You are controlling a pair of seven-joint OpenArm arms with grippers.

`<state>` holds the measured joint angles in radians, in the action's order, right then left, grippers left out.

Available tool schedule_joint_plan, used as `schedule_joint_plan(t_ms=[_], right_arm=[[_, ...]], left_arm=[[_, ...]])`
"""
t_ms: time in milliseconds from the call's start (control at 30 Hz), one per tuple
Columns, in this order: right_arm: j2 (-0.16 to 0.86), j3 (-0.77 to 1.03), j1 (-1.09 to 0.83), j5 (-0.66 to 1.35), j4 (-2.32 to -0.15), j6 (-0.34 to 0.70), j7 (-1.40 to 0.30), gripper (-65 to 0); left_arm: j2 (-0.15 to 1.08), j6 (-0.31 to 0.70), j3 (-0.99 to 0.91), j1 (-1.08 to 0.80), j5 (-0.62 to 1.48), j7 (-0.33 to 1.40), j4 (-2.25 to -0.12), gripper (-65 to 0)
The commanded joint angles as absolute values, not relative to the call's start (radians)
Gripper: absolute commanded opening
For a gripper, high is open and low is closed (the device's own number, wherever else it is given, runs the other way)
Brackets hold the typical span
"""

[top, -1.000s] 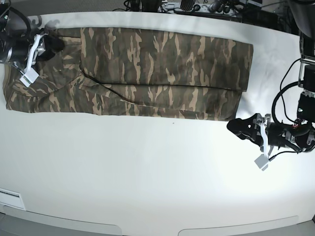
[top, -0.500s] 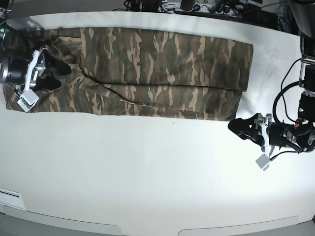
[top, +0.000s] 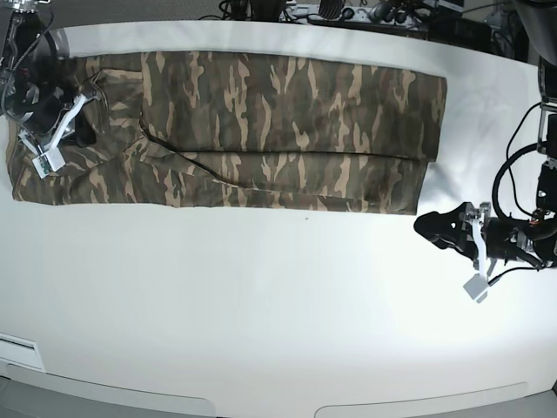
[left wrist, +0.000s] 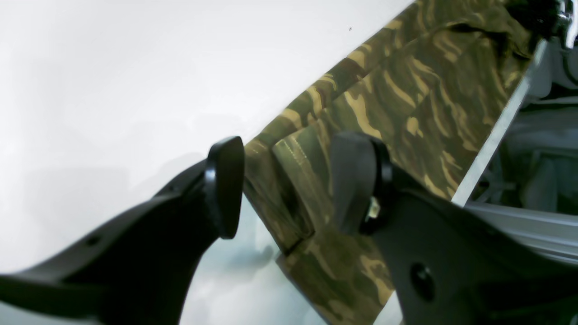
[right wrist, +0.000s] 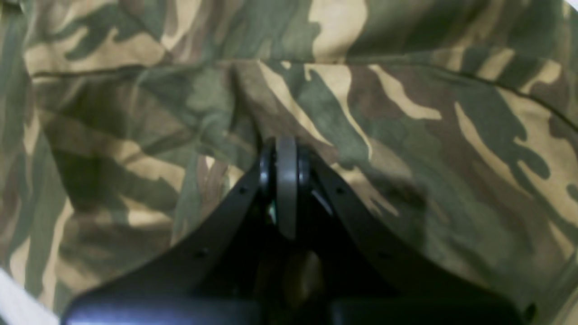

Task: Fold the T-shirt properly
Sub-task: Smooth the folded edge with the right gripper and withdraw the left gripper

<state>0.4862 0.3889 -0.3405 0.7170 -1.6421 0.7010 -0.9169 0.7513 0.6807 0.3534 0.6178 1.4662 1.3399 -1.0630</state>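
While right hand (right wrist: 286, 149) pinches camouflage-print olive, brown and tan cloth T-shirt (top: 287, 122) near sleeve end: thin pinch, could slip. Left hand (left wrist: 289, 180) agape beside hem corner, holding nothing.

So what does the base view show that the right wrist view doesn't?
Only the base view shows the whole T-shirt laid out long across the white table, and the left gripper open on bare table just off the shirt's near corner. Only the right wrist view shows the right gripper close up: its jaws are shut, with a ridge of cloth gathered at the tips. Both show the camouflage fabric and the right gripper down on it.
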Motion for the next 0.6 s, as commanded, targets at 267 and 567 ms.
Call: schedule_joint_plan(t_ms=[267, 567], right_arm=[[0.448, 0.394, -0.313, 0.577, -1.589, 0.339, -0.897, -65.0], [0.338, 0.394, -0.239, 0.365, -1.593, 0.110, -0.902, -65.0]], left_arm=[[0.768, 0.656, 0.344, 0.646, 1.484, 1.340, -1.073, -32.1], [0.767, 0.657, 0.344, 0.626, 1.484, 1.340, -1.073, -32.1]])
